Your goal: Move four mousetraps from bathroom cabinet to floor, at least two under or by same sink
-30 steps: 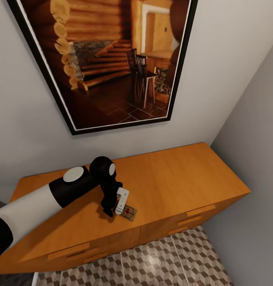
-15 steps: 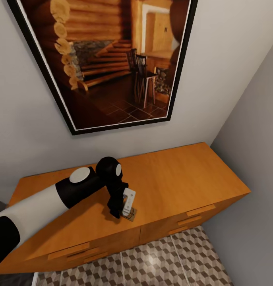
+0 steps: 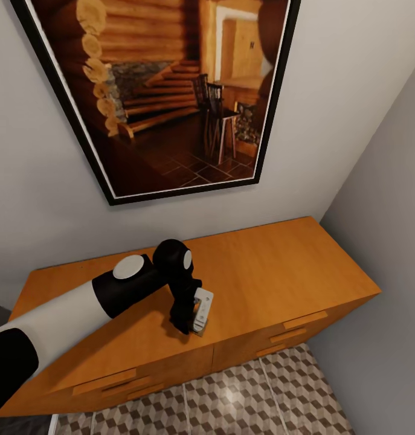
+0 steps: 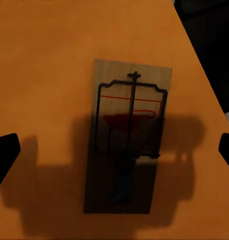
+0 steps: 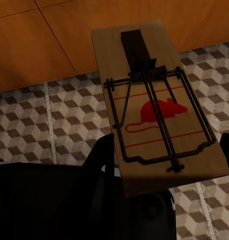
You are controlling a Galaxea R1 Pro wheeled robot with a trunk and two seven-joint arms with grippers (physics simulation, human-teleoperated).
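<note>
Left wrist view: one mousetrap (image 4: pixel 128 137) lies flat on the cabinet (image 4: pixel 44 60) top, squarely between the left gripper (image 4: pixel 114 152)'s fingertips, which show at 9 and 3 o'clock spread wide, well clear of the board and holding nothing.

Head view: the left gripper (image 3: pixel 197 323) hangs over the cabinet (image 3: pixel 279 266) top near its front edge, at about 6 o'clock in the frame, with the bathroom floor (image 3: pixel 231 399) below.

Right wrist view: a second mousetrap (image 5: pixel 157 107) sits close before the camera over the tiled floor; it appears held by the right gripper, but the fingertips' contact cannot be confirmed.

Count: two mousetraps seen, one cabinet.

Handling judgement: a light, stiff, thin wooden board; grip across the long edges, clear of the wire spring and bar, which could shift or snag.
</note>
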